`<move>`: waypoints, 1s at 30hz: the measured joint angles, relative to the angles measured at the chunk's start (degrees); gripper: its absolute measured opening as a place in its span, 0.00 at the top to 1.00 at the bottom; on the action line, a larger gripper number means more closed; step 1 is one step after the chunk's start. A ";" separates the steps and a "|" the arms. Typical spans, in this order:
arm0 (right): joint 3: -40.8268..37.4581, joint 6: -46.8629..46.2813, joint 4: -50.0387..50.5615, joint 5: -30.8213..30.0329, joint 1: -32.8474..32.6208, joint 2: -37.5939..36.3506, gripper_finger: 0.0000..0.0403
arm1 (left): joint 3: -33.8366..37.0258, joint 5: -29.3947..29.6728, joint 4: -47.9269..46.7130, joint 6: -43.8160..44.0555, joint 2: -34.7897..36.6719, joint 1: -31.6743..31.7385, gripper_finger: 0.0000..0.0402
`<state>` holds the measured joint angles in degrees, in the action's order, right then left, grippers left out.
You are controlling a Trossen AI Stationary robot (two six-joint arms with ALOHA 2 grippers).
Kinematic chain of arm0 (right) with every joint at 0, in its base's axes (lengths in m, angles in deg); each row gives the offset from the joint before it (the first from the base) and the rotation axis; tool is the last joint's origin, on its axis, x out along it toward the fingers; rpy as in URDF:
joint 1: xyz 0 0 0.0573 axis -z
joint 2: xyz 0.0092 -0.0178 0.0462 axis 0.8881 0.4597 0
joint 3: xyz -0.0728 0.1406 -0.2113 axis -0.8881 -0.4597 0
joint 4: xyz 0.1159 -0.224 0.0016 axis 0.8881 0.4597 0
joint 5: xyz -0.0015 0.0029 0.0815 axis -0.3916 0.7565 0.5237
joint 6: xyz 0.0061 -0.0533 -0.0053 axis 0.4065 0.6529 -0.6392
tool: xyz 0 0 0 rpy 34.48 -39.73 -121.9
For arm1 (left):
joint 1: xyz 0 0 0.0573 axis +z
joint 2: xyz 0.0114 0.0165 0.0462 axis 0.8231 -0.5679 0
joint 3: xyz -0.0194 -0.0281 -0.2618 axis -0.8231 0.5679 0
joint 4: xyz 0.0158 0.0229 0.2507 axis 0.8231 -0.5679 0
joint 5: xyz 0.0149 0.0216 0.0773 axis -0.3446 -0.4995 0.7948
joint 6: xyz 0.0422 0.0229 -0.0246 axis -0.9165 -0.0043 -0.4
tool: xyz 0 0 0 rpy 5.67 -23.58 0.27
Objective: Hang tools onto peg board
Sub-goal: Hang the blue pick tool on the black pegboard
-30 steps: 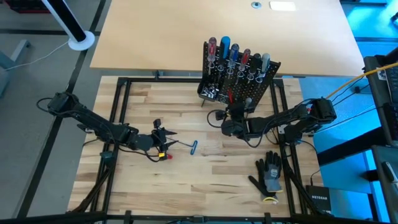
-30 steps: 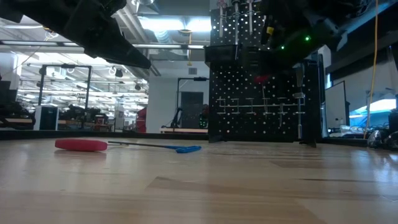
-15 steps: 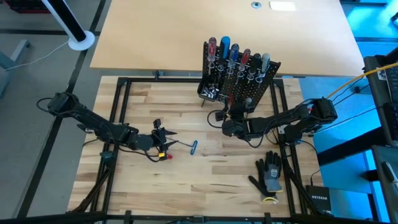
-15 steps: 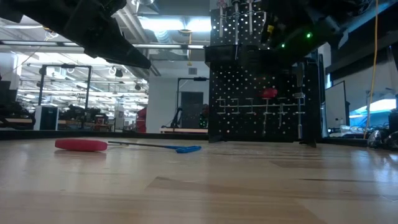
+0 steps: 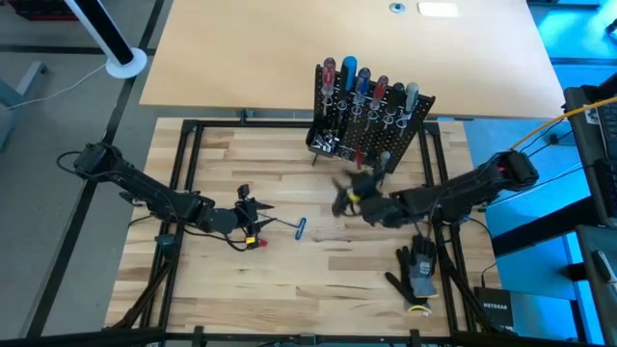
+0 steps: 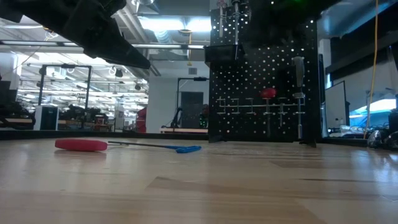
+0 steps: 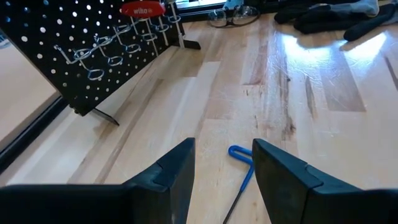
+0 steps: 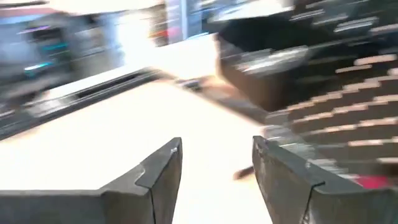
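Note:
The black peg board [image 5: 371, 125] stands at the table's far middle, with several red, blue and grey-handled tools [image 5: 364, 82] hanging in its ring holders. In the low view a red-handled tool [image 6: 268, 93] hangs in a lower ring. On the table lie a blue T-handled key [image 5: 301, 227] and a red handle [image 5: 258, 241]. My left gripper [image 5: 258, 220] hovers open over the key's shaft, with the blue handle [image 7: 239, 152] just ahead of its fingers. My right gripper [image 5: 339, 199] is open, holds nothing, and is in front of the board.
A black-and-grey glove [image 5: 416, 268] lies at the near right of the table. A black frame rail [image 5: 183, 173] runs round the work surface. Bare wood lies between the two grippers and toward the near edge.
My right gripper has opened and let go of the red-handled tool, which dropped a little and now hangs in a lower ring of the peg board. The gripper then drew back from the board toward the table's near edge.

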<state>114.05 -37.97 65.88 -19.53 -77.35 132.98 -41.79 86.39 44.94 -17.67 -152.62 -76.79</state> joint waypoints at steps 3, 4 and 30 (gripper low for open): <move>0.61 0.24 -0.07 11.48 -4.08 -0.35 0.52 | 0.00 -1.52 -0.39 1.02 0.00 0.06 0.63; 0.63 0.22 0.00 14.68 -5.53 -0.31 0.52 | 0.00 -2.67 -0.40 1.03 0.00 0.20 0.63; 0.60 -5.92 -0.17 11.28 -19.40 10.09 0.52 | -8.51 -31.30 4.06 -10.90 -29.30 15.38 0.63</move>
<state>114.65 -43.88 65.70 -8.25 -96.74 143.07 -50.30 55.09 49.00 -28.57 -181.92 -61.40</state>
